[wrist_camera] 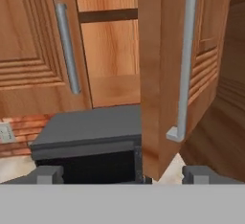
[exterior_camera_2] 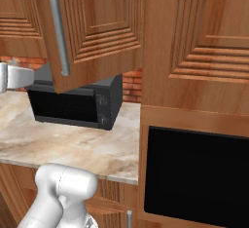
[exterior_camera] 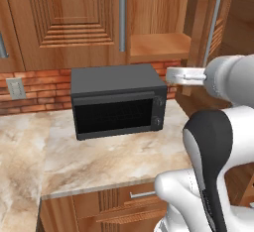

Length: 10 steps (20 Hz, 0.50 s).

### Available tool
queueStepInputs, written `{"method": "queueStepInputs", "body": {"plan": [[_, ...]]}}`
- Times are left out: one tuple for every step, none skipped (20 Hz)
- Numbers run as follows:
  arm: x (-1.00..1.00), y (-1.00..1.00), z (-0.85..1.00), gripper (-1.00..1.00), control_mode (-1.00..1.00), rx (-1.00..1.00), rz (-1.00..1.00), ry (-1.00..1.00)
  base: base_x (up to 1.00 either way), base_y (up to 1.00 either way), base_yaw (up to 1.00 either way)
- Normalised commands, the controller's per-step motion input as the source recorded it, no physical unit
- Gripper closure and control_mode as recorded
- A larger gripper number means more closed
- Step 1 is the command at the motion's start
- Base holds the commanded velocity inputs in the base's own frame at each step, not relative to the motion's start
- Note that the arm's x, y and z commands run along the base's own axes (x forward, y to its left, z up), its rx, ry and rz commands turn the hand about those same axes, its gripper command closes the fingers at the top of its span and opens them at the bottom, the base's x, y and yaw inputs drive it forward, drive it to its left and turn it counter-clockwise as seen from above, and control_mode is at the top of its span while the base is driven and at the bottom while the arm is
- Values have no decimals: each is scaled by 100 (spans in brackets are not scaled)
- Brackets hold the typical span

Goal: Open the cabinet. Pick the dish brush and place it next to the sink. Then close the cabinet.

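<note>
The cabinet's (exterior_camera: 74, 18) left door is shut, with its silver handle (wrist_camera: 67, 48) upright. The right door (wrist_camera: 162, 74) stands swung out towards me, its long bar handle (wrist_camera: 184, 65) just beyond my right fingertip. Between the doors I see the inner shelf (wrist_camera: 115, 89). My gripper (wrist_camera: 124, 175) is open, with its fingertips (wrist_camera: 48, 174) wide apart and nothing between them. It hovers level with the microwave's top, in front of the open door's lower edge (exterior_camera: 173, 75). The dish brush and the sink are out of view.
A black microwave (exterior_camera: 116, 102) sits on the marble counter (exterior_camera: 99, 161) under the cabinet. A wall socket (exterior_camera: 15, 88) is on the brick backsplash. A black oven front (exterior_camera_2: 194, 173) stands at the right. The open door (exterior_camera_2: 92, 32) juts out over the counter.
</note>
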Motion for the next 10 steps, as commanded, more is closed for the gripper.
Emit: {"method": "queueStepInputs", "body": {"plan": [[0,48,0,-100,-100,-10,0,0,0,0,0],[0,39,0,-100,-100,-12,-1,0,0,0,0],[0,37,0,-100,-100,-15,0,-1,0,0,0],[11,37,0,-100,-100,-19,0,-4,0,0,0],[17,36,0,-100,-100,-22,0,-3,0,0,0],[25,24,0,-100,-100,-25,0,-1,0,0,0],[32,4,0,-100,-100,-27,0,0,0,0,0],[29,0,0,-100,-100,-28,0,0,0,0,0],[25,0,0,-100,-100,-28,0,0,0,0,0],[23,0,0,-100,-100,-27,0,0,0,0,0]]}}
